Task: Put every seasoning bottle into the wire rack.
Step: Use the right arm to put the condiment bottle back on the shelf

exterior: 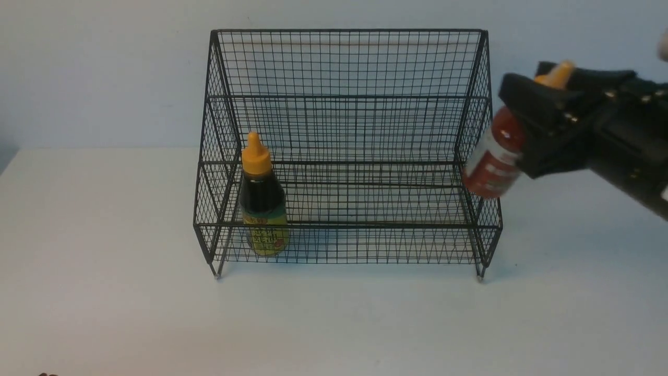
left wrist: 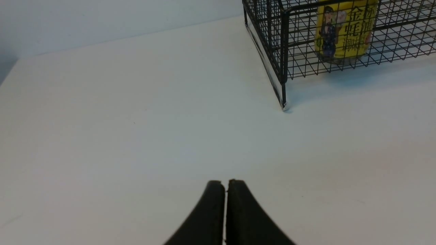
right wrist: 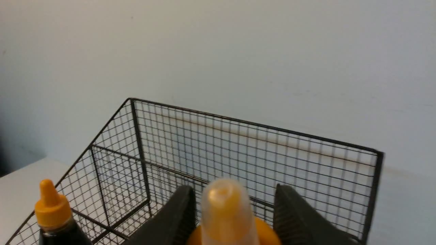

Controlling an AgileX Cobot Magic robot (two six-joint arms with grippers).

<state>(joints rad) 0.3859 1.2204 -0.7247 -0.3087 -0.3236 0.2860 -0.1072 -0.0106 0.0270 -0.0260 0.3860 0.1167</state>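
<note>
A: Start at the right claw (exterior: pixel 543 112). What is it doing?

B: It pinches the red sauce bottle (exterior: pixel 493 156) around the neck, just under the orange cap. In the right wrist view the two dark fingers (right wrist: pixel 177 217) sit on either side of the cap with the nozzle poking up between them. In the front view the bottle hangs tilted at the right of the frame, clear of the counter (exterior: pixel 334 324), its base swung toward the rack.

A: Why hold it by the neck?

B: My guess is that a grip up there leaves the body free to go down past the wires, and the shoulder under the cap stops it slipping.

A: And where is it relative to the wire rack (exterior: pixel 344 62)?

B: Just outside the right side panel, higher than the lower tier. Whether it touches the wire, I cannot tell. It is not in yet; it likely needs lifting over the edge and straightening.

A: The other claw?

B: The left claw (left wrist: pixel 225 190) is pressed together with nothing in it, low in its wrist view and hanging above bare counter, near the rack's left front foot.

A: The other bottle?

B: The dark sauce bottle (exterior: pixel 262 201) stands upright inside the front tier, at its left end, left of centre in the front view. So half the job looks done.
</note>
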